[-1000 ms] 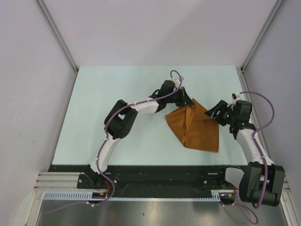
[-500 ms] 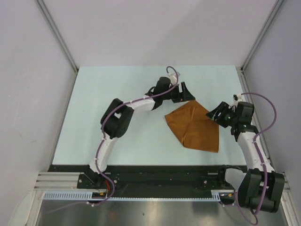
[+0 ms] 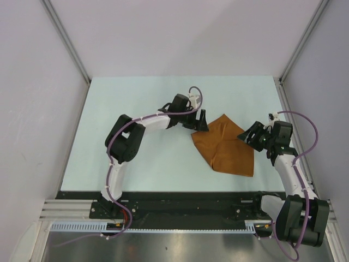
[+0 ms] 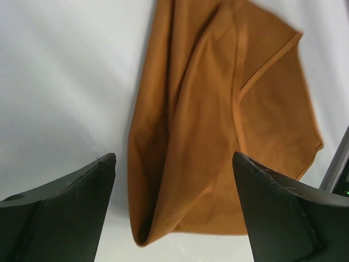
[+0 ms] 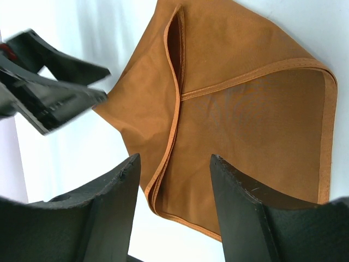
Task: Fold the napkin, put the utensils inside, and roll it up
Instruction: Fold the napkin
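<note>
The napkin (image 3: 223,147) lies flat on the pale table (image 3: 136,109), towards 3 o'clock from the table's middle. It is folded into a rough kite shape. One point aims at 12 o'clock, and its longest corner reaches down towards 5 o'clock, near the table's near edge. In the right wrist view its hemmed edges cross over one another, showing at least two layers. One flap lifts slightly along the fold.

The left end effector (image 3: 200,123) sits just beside the napkin's edge at about 10 o'clock of the cloth. Its jaws are spread wide, with nothing held between them. From its own camera the two dark fingers (image 4: 71,213) stand well apart, and the rumpled cloth lies on the table beyond them.

The right end effector (image 3: 248,134) hovers at the napkin's 2 o'clock corner. Its jaws are also parted and grip nothing. Its camera looks down between both fingers (image 5: 240,207) onto the folded cloth. Whether either end effector touches the fabric cannot be told.
</note>
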Controlling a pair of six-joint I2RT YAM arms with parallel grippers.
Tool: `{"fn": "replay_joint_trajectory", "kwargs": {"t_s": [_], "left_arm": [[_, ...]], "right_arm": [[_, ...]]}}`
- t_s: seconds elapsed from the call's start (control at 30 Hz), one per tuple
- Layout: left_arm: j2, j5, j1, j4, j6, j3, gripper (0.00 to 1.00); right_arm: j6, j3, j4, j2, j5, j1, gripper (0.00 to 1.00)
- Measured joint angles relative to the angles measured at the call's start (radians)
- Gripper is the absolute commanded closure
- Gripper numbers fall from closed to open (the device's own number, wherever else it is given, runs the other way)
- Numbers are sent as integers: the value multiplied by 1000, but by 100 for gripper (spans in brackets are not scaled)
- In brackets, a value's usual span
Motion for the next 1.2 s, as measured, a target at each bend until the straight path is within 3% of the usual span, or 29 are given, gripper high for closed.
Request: {"fn": "replay_joint_trajectory", "kwargs": {"t_s": [0.23, 0.33, 0.5, 0.73, 0.83, 0.97, 1.2], "left_arm": [[-9, -11, -2, -43, 56, -50, 7], [-26, -20, -1, -47, 67, -72, 12], [-28, -4, -1, -45, 67, -88, 35], [-40, 25, -1, -19, 59, -162, 88], [-48, 16, -1, -10, 43, -188, 98], [-109, -7, 6, 23, 18, -282, 100], [-297, -43, 41, 183, -129, -599, 100]], "right_arm": [[11, 0, 2, 0, 0, 11, 41], [16, 0, 2, 0, 0, 18, 41], [25, 0, 3, 0, 0, 29, 41], [34, 0, 11, 5, 3, 50, 41], [36, 0, 25, 18, 18, 73, 41], [46, 0, 47, 47, 43, 125, 41], [62, 23, 94, 164, 110, 272, 41]]}}
